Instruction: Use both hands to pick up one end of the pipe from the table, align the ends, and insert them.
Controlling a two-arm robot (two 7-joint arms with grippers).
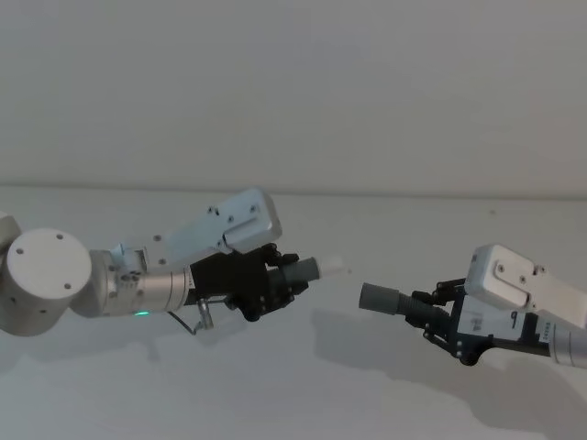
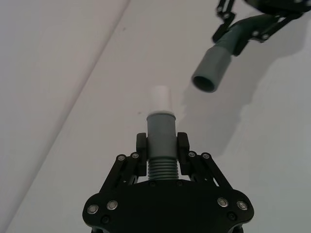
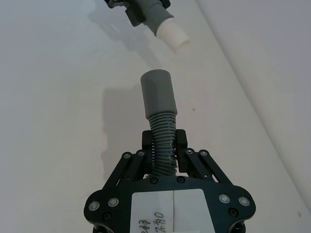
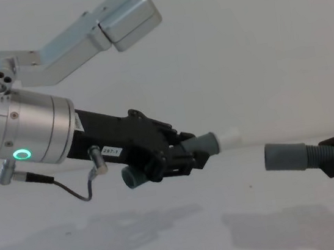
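Observation:
Both pipe pieces hang in the air above the white table (image 1: pixel 275 394). My left gripper (image 1: pixel 290 274) (image 2: pixel 162 143) (image 4: pixel 181 152) is shut on the shorter grey piece (image 2: pixel 161 127), whose whitish tip (image 1: pixel 336 267) (image 4: pixel 229 135) (image 3: pixel 174 36) points toward the right arm. My right gripper (image 1: pixel 433 310) (image 3: pixel 164 145) is shut on the ribbed part of the longer piece (image 3: pixel 163 127). Its wide grey collar (image 1: pixel 380 298) (image 2: pixel 212 72) (image 4: pixel 285 156) faces the tip. A small gap separates the two ends, and the collar sits slightly lower than the tip.
A plain white wall (image 1: pixel 293 92) rises behind the table's far edge. The pipes and arms cast shadows on the surface below them.

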